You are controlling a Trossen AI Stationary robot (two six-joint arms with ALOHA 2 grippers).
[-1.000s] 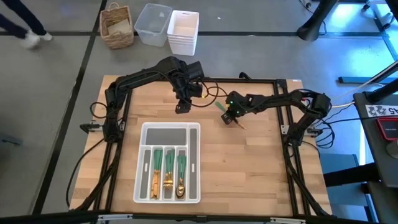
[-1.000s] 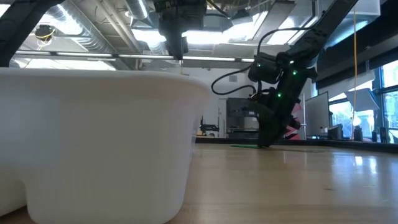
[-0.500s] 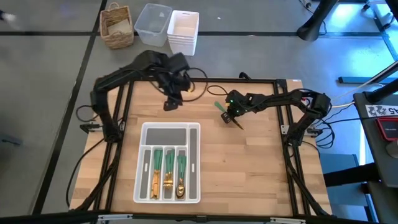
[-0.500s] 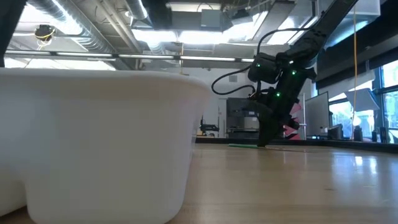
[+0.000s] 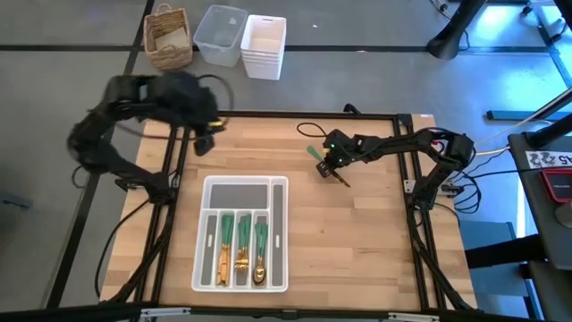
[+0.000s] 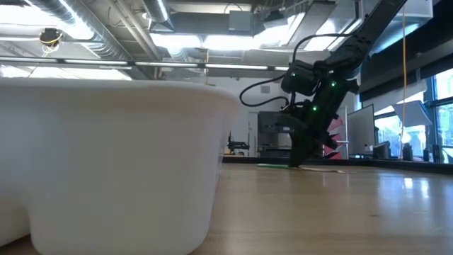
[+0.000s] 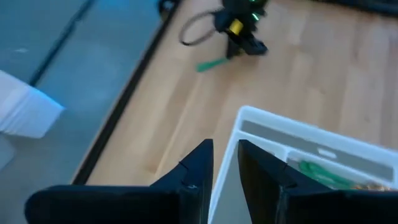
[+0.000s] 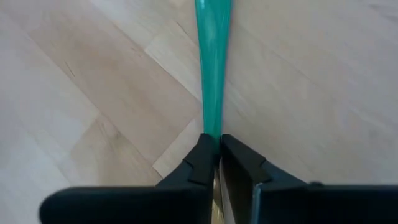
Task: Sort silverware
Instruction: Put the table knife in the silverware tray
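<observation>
high view: right claw [image 5: 332, 168] down on the counter [image 5: 357, 233] beyond the white tray [image 5: 281, 234], over a green-handled utensil [image 5: 319, 153]. right wrist view: fingers [image 8: 202, 163] nipped shut on its green handle – lying flat. left wrist view: left claw [image 7: 225, 163] slightly parted, empty.

Arms: two. White organizer tray [image 5: 280, 234]: one. Green-handled silverware in tray [image 5: 241, 232]: three clusters, exact piece count unclear. Loose green-handled piece on table [image 5: 315, 152]: one. Beyond table: one wicker basket [image 5: 168, 38], one clear bin [image 5: 219, 34], one white bin stack [image 5: 262, 46].
</observation>
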